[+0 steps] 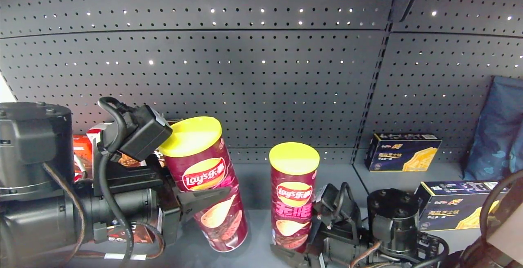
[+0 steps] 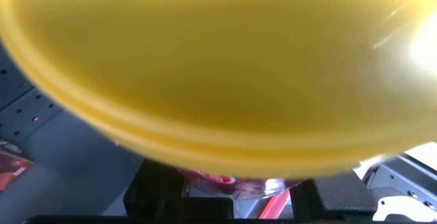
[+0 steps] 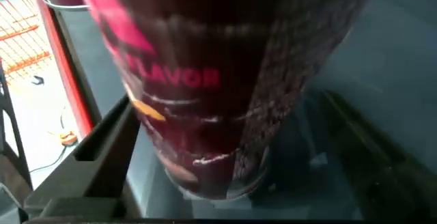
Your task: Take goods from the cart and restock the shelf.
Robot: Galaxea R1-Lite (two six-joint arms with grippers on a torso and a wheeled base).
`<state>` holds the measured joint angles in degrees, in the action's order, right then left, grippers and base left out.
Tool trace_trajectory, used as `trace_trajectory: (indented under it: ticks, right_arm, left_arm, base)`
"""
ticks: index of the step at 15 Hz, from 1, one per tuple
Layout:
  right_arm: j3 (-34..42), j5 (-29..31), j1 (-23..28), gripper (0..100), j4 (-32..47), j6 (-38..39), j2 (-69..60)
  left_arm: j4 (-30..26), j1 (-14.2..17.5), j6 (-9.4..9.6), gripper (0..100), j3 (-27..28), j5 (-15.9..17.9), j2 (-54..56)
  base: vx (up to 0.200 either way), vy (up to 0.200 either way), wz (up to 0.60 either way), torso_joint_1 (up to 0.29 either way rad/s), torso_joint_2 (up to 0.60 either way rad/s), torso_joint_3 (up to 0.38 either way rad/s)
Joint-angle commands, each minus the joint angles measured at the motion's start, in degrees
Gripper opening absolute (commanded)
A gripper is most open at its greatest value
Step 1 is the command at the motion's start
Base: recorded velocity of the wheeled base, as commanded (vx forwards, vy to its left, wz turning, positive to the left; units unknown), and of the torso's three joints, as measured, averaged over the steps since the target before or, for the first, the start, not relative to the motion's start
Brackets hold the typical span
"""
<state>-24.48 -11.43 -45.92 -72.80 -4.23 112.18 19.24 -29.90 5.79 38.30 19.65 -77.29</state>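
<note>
Two maroon chip cans with yellow lids are on the grey shelf [image 1: 253, 190] in the head view. The left can [image 1: 204, 178] leans to the left, and my left gripper [image 1: 212, 202] is shut on its middle. Its yellow lid [image 2: 218, 67] sits right in front of the left wrist camera. The right can [image 1: 292, 202] stands upright on the shelf. My right gripper [image 1: 292, 253] is low at its base, open, with one finger on each side of the can [image 3: 205, 94] and a thin gap showing at one side.
Two dark blue snack boxes [image 1: 402, 151] [image 1: 453, 204] lie on the shelf to the right, with a blue bag [image 1: 496, 129] behind them. Red and brown boxes [image 1: 83, 149] stand behind my left arm. The pegboard back [image 1: 261, 76] is close behind. A red frame bar [image 3: 65, 80] shows beside the shelf.
</note>
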Motion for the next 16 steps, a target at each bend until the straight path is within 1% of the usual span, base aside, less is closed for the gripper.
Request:
trace_trajectory:
  ticks: [1, 6, 10, 12, 14, 16]
  right_arm:
    - [1.9, 0.1, -0.6, 100, -0.4, 0.2, -1.9]
    - [7.5, 0.1, -0.3, 100, -0.4, 0.3, -8.0]
    - [9.2, 0.1, -0.1, 100, -0.2, 0.2, -12.6]
    - [10.2, 0.4, 1.0, 100, -0.1, 0.1, -13.1]
    - [9.9, 0.2, 3.6, 100, 0.0, 0.1, -13.0]
    - [9.7, 0.0, 4.5, 100, 0.0, 0.0, -12.8]
  left_arm:
    - [0.0, 0.0, 0.01, 0, 0.0, -0.1, 0.0]
    - [0.0, 0.0, 0.01, 0, 0.1, -0.1, 0.0]
    - [0.0, 0.1, 0.01, 0, 0.1, -0.1, 0.1]
    - [0.0, 0.1, 0.01, 0, 0.2, -0.1, 0.0]
    - [0.0, 0.0, 0.01, 0, 0.2, -0.1, 0.0]
    - [0.0, 0.0, 0.01, 0, 0.1, -0.1, 0.0]
  base:
    - [0.0, 0.0, 0.0, 0.0, 0.0, 0.0]
    - [0.0, 0.0, 0.0, 0.0, 0.0, 0.0]
    - [0.0, 0.0, 0.0, 0.0, 0.0, 0.0]
    - [0.0, 0.0, 0.0, 0.0, 0.0, 0.0]
    - [0.0, 0.0, 0.0, 0.0, 0.0, 0.0]
    - [0.0, 0.0, 0.0, 0.0, 0.0, 0.0]
